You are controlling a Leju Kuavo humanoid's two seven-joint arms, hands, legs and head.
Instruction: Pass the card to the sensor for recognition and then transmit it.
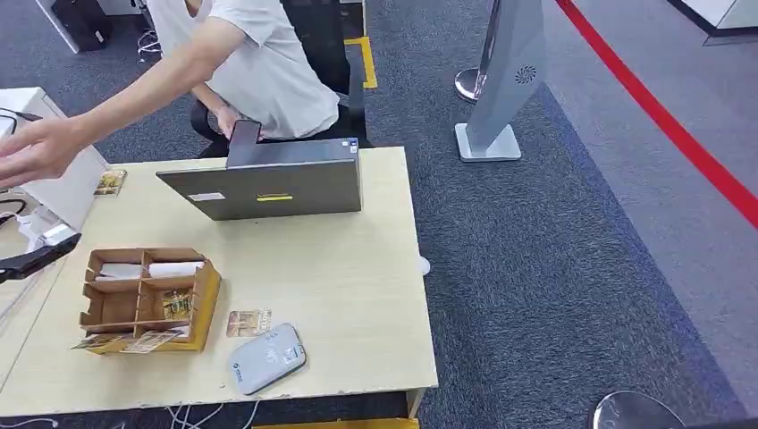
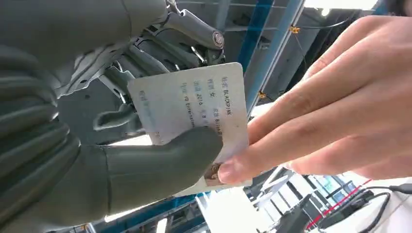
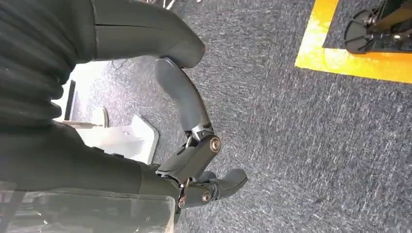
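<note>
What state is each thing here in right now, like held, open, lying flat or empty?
Card: held by the left hand, with a person's hand pinching its edge.
Right hand: holding nothing, fingers apart, over grey carpet.
Laptop: open, back facing the robot.
Card reader: lying flat near the table's front edge.
Cardboard organizer: upright, some compartments holding items.
Loose card: lying flat beside the organizer.

Left hand (image 2: 121, 145): grey ribbed cover at wrist, thick matte grey thumb, darker fingers with bare silver linkages and round pivot screw. Right hand (image 3: 194, 141): same ribbed cover, dark grey fingers, metal pivot pins at knuckles, small exposed springs near pins
</note>
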